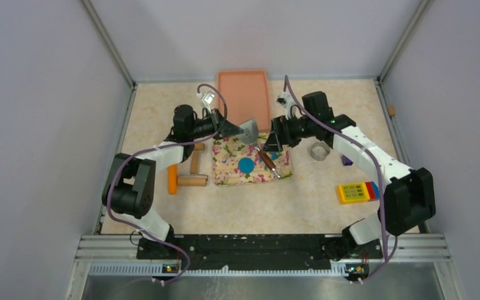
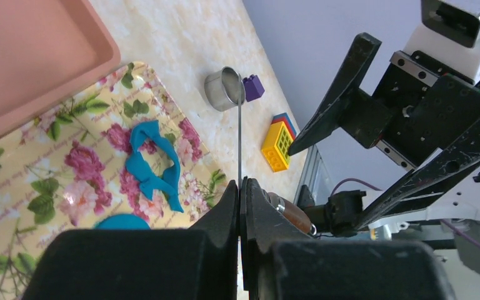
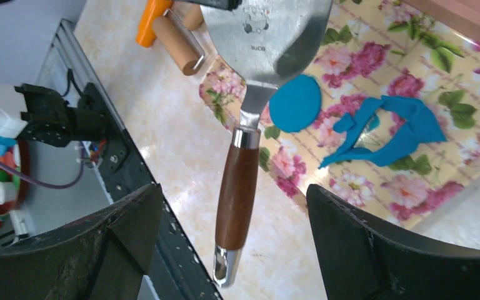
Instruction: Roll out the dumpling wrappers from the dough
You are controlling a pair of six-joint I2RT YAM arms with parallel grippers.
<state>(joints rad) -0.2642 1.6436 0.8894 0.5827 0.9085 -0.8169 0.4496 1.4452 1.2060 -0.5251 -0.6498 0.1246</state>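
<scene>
A round blue dumpling wrapper (image 1: 245, 165) lies on the floral mat (image 1: 234, 175); it also shows in the right wrist view (image 3: 295, 103). A ragged blue dough scrap (image 3: 387, 128) with a hole lies beside it on the mat, also in the left wrist view (image 2: 153, 165). My left gripper (image 2: 242, 187) is shut on the metal blade (image 3: 265, 31) of a scraper and holds it above the mat. The scraper's wooden handle (image 3: 237, 197) hangs between the fingers of my right gripper (image 3: 234, 190), which is open and not touching it.
A pink tray (image 1: 244, 94) stands behind the mat. A metal ring cutter (image 1: 318, 150), a purple block (image 1: 347, 160) and a yellow toy brick (image 1: 356, 192) lie to the right. Wooden rolling pins (image 1: 192, 180) and an orange tool (image 1: 172, 179) lie to the left.
</scene>
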